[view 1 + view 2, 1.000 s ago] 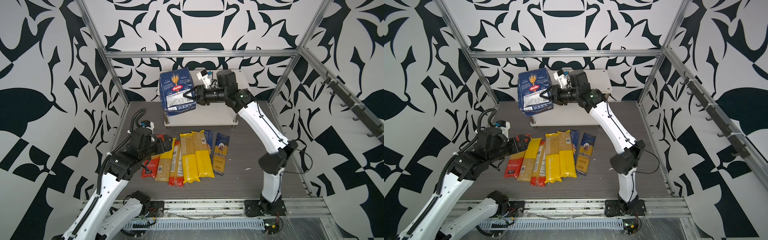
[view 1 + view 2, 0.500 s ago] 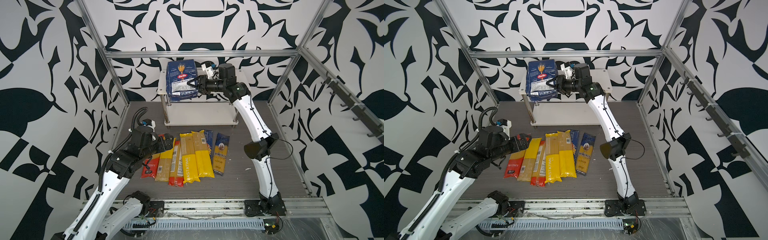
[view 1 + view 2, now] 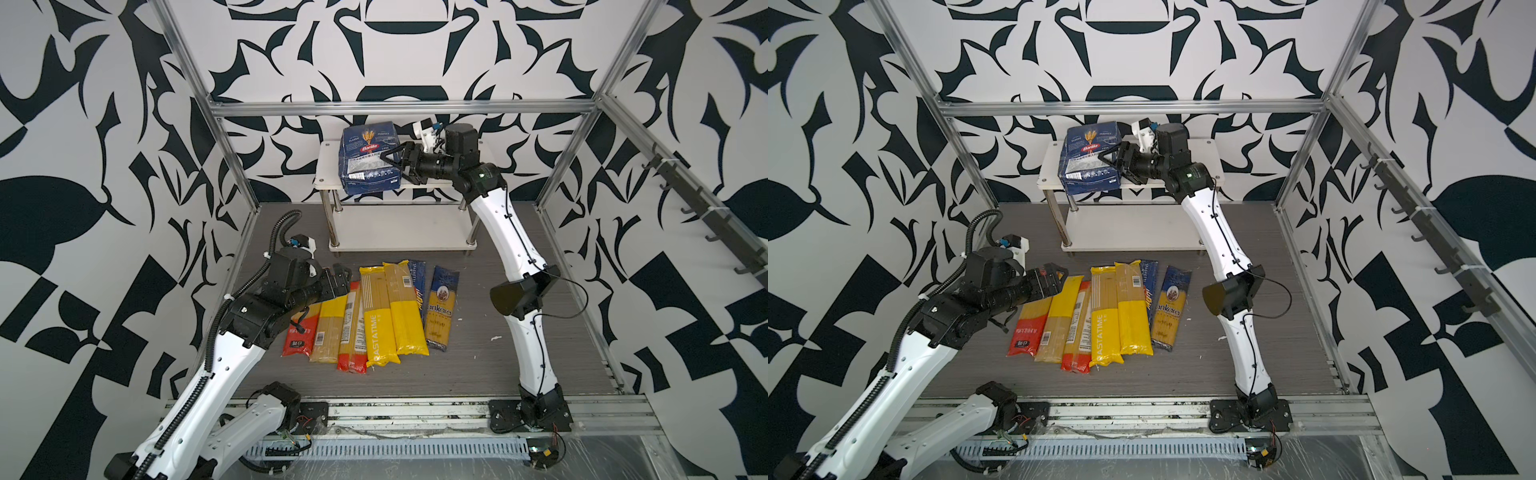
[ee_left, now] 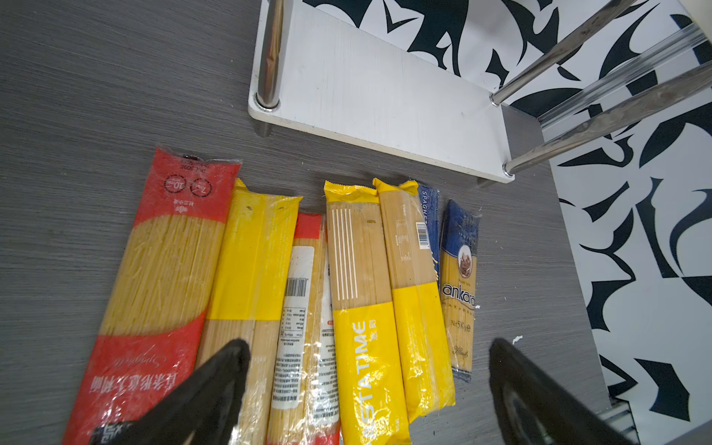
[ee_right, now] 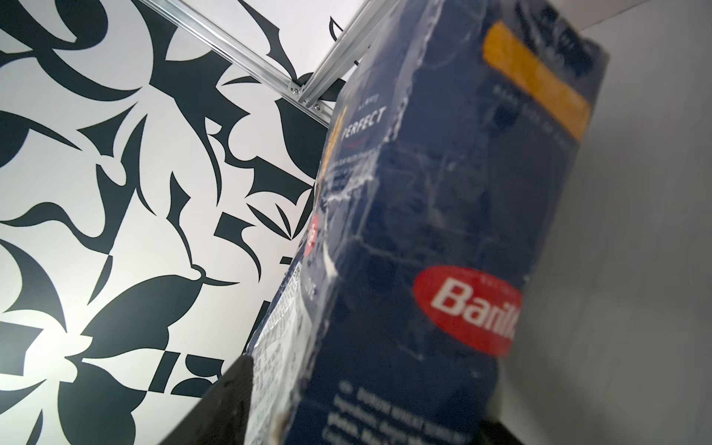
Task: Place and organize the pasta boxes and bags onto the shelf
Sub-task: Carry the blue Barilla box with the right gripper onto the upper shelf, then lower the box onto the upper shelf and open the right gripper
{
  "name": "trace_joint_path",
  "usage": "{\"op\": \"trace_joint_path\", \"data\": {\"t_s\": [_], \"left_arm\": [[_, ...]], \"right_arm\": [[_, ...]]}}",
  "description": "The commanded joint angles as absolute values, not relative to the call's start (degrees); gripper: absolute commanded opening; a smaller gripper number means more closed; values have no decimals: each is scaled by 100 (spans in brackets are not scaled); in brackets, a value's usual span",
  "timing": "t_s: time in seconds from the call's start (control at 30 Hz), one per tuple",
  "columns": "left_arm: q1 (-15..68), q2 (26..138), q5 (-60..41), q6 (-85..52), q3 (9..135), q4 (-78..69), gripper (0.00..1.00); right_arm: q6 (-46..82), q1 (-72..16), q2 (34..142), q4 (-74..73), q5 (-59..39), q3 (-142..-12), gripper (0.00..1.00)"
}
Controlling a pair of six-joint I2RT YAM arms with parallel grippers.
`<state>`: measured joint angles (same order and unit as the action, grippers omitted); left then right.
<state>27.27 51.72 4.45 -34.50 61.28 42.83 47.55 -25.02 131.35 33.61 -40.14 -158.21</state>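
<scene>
Wide dark-blue Barilla pack (image 3: pixel 368 164), with a red oval logo and gold wheat emblem under crinkled clear wrap, standing on the left part of the top board of the shelf (image 3: pixel 328 174). The right gripper (image 3: pixel 392 160) meets the pack from its right side, fingers (image 5: pixel 231 389) straddling that edge. Whether they press the pack or merely flank it cannot be told. The left gripper (image 4: pixel 368 343) hangs over the row of spaghetti bags (image 3: pixel 328 332) on the grey table (image 3: pixel 498 365), jaws spread wide, holding nothing. The PASTATIME bag (image 3: pixel 380 320), ankara bag (image 3: pixel 440 309) and narrow blue spaghetti box (image 3: pixel 417 282) lie in that row, in front of the shelf.
</scene>
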Motion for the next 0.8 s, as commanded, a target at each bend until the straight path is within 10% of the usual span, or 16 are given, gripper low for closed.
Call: {"op": "trace_joint_path", "data": {"t_s": [0.0,0.77], "left_arm": [[2690,5194,393,-3461,6303,4254,100],[2694,5379,439,-3438,6486,4116,100]], "right_arm": [[4325,-2427,12715,2860,-3908,-15989,76],[3151,-2290,12041,4123,-3182,-15537,79]]}}
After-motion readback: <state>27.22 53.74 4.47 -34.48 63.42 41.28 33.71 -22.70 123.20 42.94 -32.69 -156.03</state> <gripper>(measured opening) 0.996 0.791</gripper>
